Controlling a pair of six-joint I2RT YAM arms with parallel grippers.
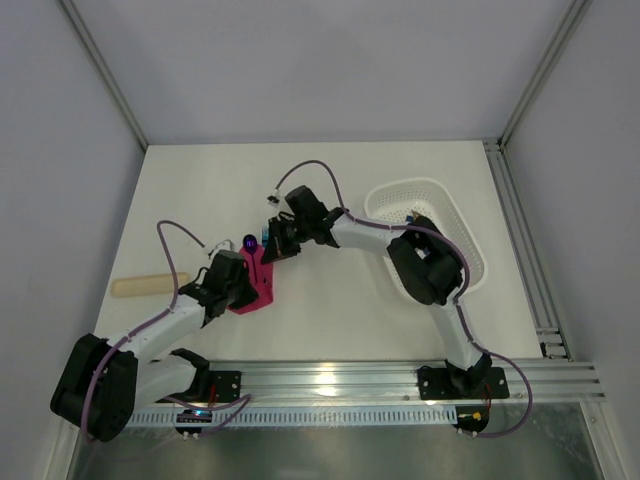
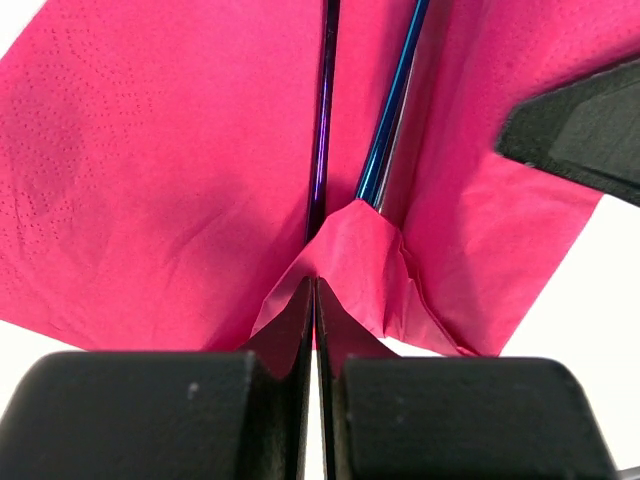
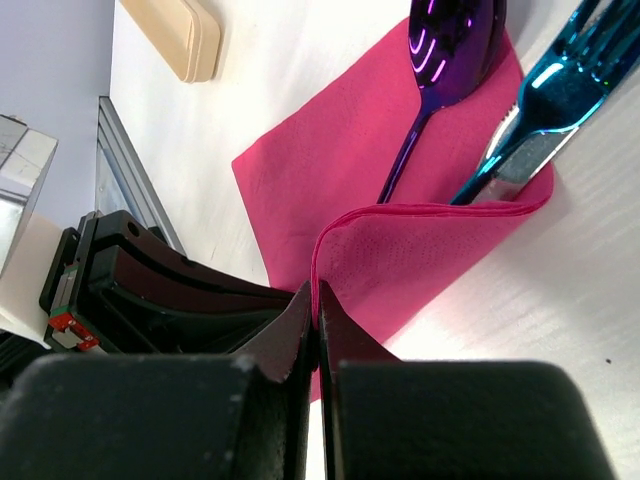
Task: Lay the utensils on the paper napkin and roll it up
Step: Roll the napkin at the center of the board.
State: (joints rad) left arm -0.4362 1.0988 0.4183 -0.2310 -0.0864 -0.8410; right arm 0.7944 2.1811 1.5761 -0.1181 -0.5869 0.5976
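Note:
The paper napkin (image 1: 258, 290) lies magenta-pink on the table between both arms. On it rest the utensils: a glossy purple spoon (image 3: 455, 40) and a blue-shining utensil (image 3: 560, 90), their thin handles (image 2: 322, 120) running side by side under a raised fold. My left gripper (image 2: 316, 285) is shut on a pinched-up peak of the napkin at its near edge. From the far side, my right gripper (image 3: 317, 290) is shut on the napkin's folded-over edge, which covers the handle ends. In the top view the left gripper (image 1: 248, 282) and right gripper (image 1: 272, 247) nearly meet over the napkin.
A pale beige flat stick (image 1: 148, 286) lies on the table left of the left arm, also seen as the stick (image 3: 180, 35) in the right wrist view. A white perforated basket (image 1: 440, 205) stands at the right, partly under the right arm.

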